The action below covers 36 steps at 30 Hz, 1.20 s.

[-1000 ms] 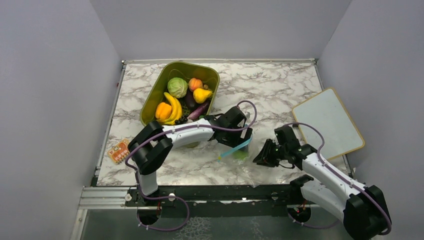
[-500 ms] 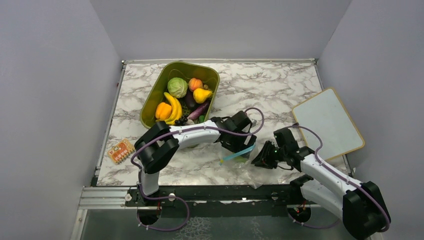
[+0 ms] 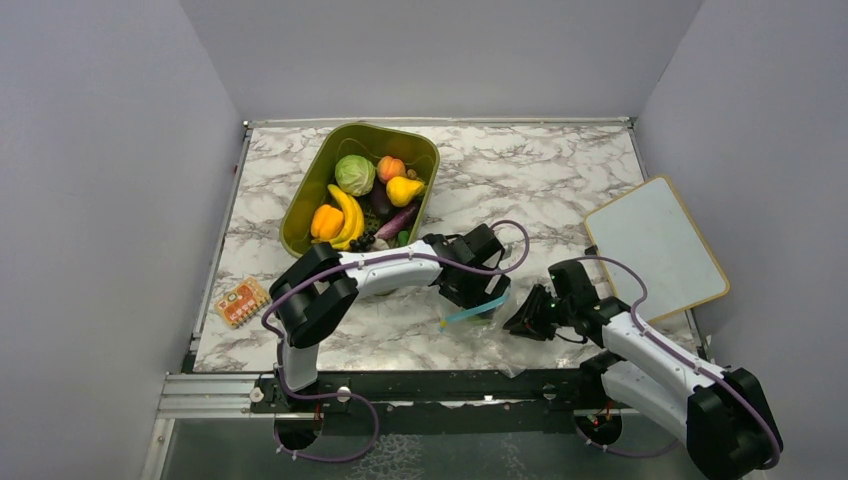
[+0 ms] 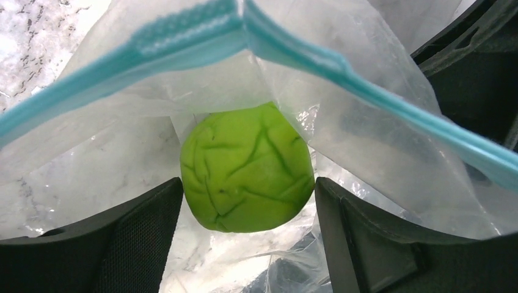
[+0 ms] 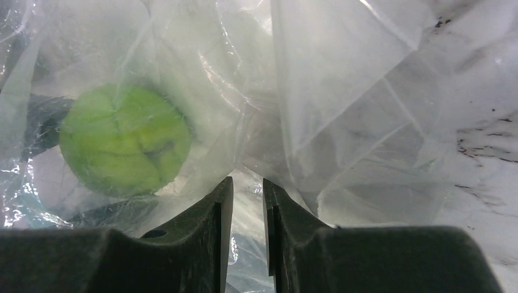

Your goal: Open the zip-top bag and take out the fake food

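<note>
The top camera sits high above and behind the arm bases (image 3: 296, 375) and looks down and forward over the whole table (image 3: 560, 180), from far away. The left wrist camera is very near. It looks between the fingers of the left gripper (image 4: 247, 244) into the mouth of the zip-top bag (image 4: 379, 67), where one green fake food (image 4: 247, 177) fills the middle. The right wrist camera, equally near, looks past the right gripper (image 5: 246, 207) at the bag's side. Both wrist views share the same fake food (image 5: 125, 146), seen from roughly opposite sides. In the top view the bag (image 3: 478, 308) is only small.
</note>
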Tool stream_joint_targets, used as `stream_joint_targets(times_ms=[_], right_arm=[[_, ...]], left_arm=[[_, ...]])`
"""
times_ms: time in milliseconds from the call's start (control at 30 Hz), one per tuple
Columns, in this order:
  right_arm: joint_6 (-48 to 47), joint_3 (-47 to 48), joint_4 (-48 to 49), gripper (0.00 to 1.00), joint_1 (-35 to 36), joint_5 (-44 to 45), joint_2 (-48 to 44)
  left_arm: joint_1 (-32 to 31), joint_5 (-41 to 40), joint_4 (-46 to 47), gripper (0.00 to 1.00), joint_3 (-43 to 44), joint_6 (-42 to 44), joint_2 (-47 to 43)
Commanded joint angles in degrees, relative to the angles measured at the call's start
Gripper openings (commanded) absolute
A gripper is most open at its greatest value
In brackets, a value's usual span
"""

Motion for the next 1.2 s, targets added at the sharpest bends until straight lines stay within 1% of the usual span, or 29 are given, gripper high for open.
stream_joint_targets(times_ms=[0,100,133,267,333,367,433,467,567,667,833,867,933,1100,1167], right_arm=[[0.88,-0.34,0.97,0.25,-0.06,1.85,-0.64],[0.81,-0.15,0.84,0.25,-0.08,1.93,-0.61],[0.73,-0.14,0.76,0.25,-0.08,2.06,-0.63],[0.71,-0.21,0.36,0.25,-0.08,2.71,-0.58],[0.56,-0.06,0.12,0.25,-0.08,2.97,-0.64],[0.46,0.08,-0.02,0.25,-0.08,3.24,-0.66],[0.28,0.27,-0.46,0.25,-0.07,3.87,-0.64],[0.27,0.40,-0.70,0.25,-0.08,4.07,-0.65],[0.14,0.57,-0.77,0.25,-0.08,4.30,-0.72],[-0.26,0.90,-0.99,0.25,-0.08,4.41,-0.77],[-0.95,1.72,-1.66,0.26,-0.08,5.09,-0.67],[-0.95,1.72,-1.66,0.26,-0.08,5.12,-0.58],[-0.92,1.72,-1.58,0.25,-0.03,4.88,-0.59],[-1.31,1.68,-2.07,0.26,-0.08,5.47,-0.59],[-1.24,1.43,-2.04,0.25,-0.08,6.10,-0.69]], left_arm=[[-0.32,-0.75,-2.03,0.77,2.00,1.46,0.08],[-0.43,-2.88,-2.12,0.68,2.59,0.09,0.03],[-0.41,-3.84,-2.16,0.64,2.87,-0.31,-0.23],[-0.41,-6.58,-2.13,0.53,3.48,-1.13,-0.85],[-0.41,-7.89,-2.10,0.52,3.48,-1.76,-0.92],[-0.41,-8.34,-2.06,0.52,3.52,-2.10,-1.00],[-0.39,-8.44,-1.76,0.64,3.42,-2.43,-0.56],[-0.41,-8.24,-1.73,0.68,3.51,-2.44,-0.09],[-0.42,-8.44,-1.69,0.75,5.16,-2.86,1.95],[-0.42,-9.00,-1.70,0.79,6.62,-4.00,3.44],[-0.43,-11.34,-1.35,0.81,8.15,-5.63,3.70],[-0.42,-11.62,-1.05,0.80,8.18,-5.88,3.74],[-0.42,-11.76,-0.97,0.74,8.32,-6.03,3.93],[-0.41,-12.17,-0.87,0.50,7.00,-6.32,2.69],[-0.41,-12.54,-0.83,0.44,6.70,-5.97,1.90]])
